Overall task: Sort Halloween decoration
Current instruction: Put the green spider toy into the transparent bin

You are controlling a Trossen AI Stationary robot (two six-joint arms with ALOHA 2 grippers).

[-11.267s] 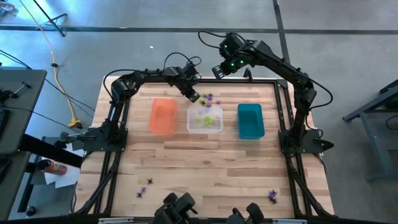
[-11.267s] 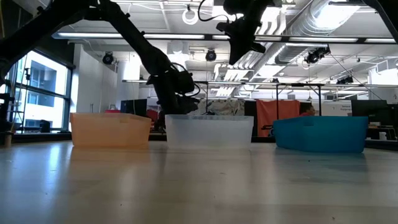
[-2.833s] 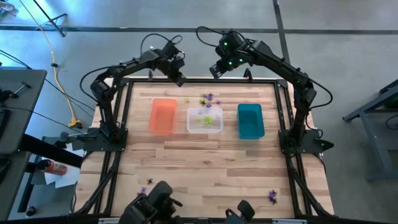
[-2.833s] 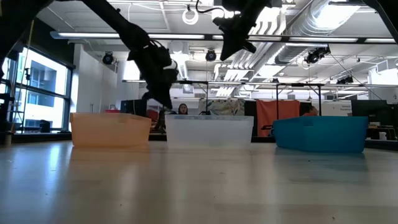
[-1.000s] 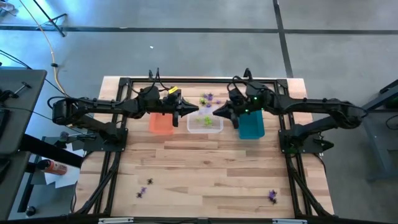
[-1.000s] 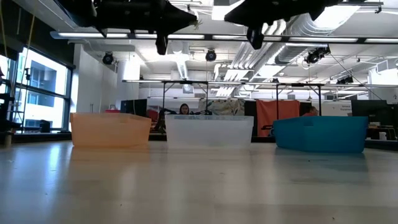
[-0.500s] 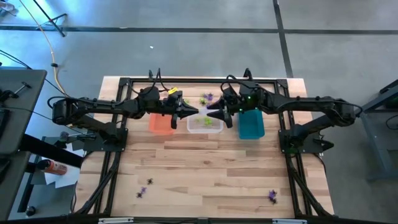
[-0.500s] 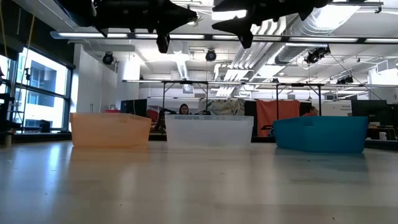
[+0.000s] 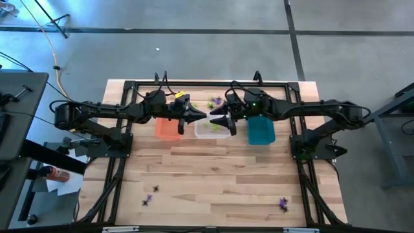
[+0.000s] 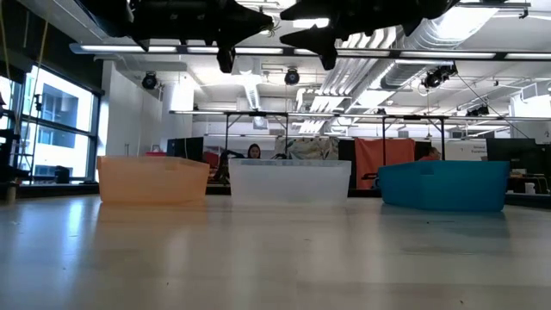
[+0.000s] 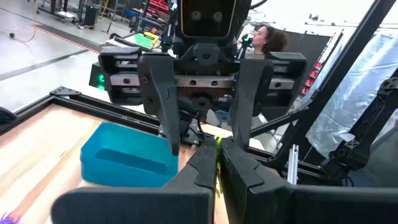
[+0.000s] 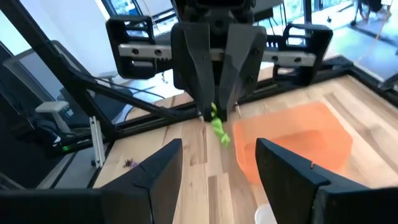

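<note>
My left gripper (image 9: 202, 116) hangs level over the clear bin (image 9: 223, 133), shut on a lime green trinket (image 12: 217, 129) of the Halloween decoration. My right gripper (image 9: 217, 121) faces it from the table's right, open, its two fingers (image 12: 163, 169) spread just short of the trinket and touching nothing. In the left wrist view the right gripper (image 11: 205, 124) fills the picture, head on. More green trinkets (image 9: 210, 127) lie in the clear bin. Purple and green ones (image 9: 215, 101) lie on the table beyond it. My left gripper pinches the lime green trinket's upper end (image 12: 213, 114) between its two fingertips (image 12: 202, 99). The fingers come level from the table's left. The trinket hangs below the tips, clear of everything, above the clear bin.
An orange bin (image 9: 168, 128) stands left of the clear one and a teal bin (image 9: 261, 129) right of it. Loose trinkets lie near the table's near edge at the left (image 9: 149, 197) and the right (image 9: 283, 203). A black frame (image 9: 207, 83) borders the table.
My right gripper has moved toward the table's left, from beyond the clear bin to close in front of the left gripper, and has opened. The left gripper has risen with the green trinket.
</note>
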